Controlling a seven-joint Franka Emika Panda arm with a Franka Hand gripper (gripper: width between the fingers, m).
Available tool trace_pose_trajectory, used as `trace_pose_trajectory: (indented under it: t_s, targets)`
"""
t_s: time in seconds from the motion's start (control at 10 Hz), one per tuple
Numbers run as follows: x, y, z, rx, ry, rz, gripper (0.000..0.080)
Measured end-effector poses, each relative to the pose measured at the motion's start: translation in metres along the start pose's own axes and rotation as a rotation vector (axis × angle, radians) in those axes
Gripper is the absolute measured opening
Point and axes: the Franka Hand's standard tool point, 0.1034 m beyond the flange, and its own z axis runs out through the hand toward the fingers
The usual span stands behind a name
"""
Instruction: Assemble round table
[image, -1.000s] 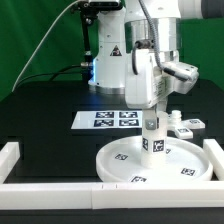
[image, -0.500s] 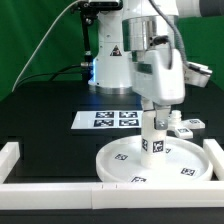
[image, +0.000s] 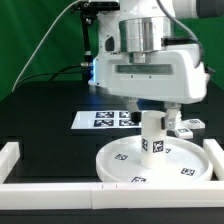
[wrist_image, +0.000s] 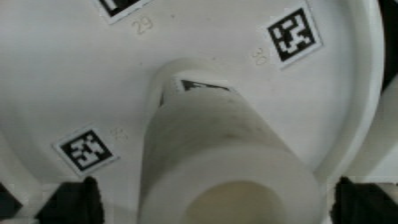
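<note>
Can see the top of the leg (image: 153, 140) in the exterior view: just below the gripper (image: 152, 113), with the fingertips likewise in sight there. Cannot make out the right end of the marker board (image: 100, 119) toward the bench's far edge, masked by the arm (image: 150, 70). Cannot follow the near rim of the round disc (image: 120, 160), sunk behind the white rail (image: 60, 190) along the bench's near edge. Too small to read, the tags on disc and leg. In the wrist view, only dark blurred slivers of the fingers (wrist_image: 68, 203), cropped by the frame; impossible to tell whether touching the leg. Blurred too, the leg's close end. Cropped all round, the disc; halved, one tag.
</note>
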Motion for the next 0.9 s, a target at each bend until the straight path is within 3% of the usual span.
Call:
trace_pose_trajectory:
  t_s: [0.2,0.3,0.4,0.7,0.9]
  targets:
    - [-0.008,-0.007,0.0,-0.012,-0.015,-0.318,0.0649]
    - [-0.019,-0.015,-0.001,-0.018,0.007,-0.344,0.0649]
    - [-0.019,-0.011,-0.001,-0.03,0.014,-0.447,0.0649]
    - [-0.016,-0.009,0.0,-0.049,0.014,-0.667,0.0649]
    - [-0.003,0.002,0.0,-0.061,0.043,-0.88,0.0649]
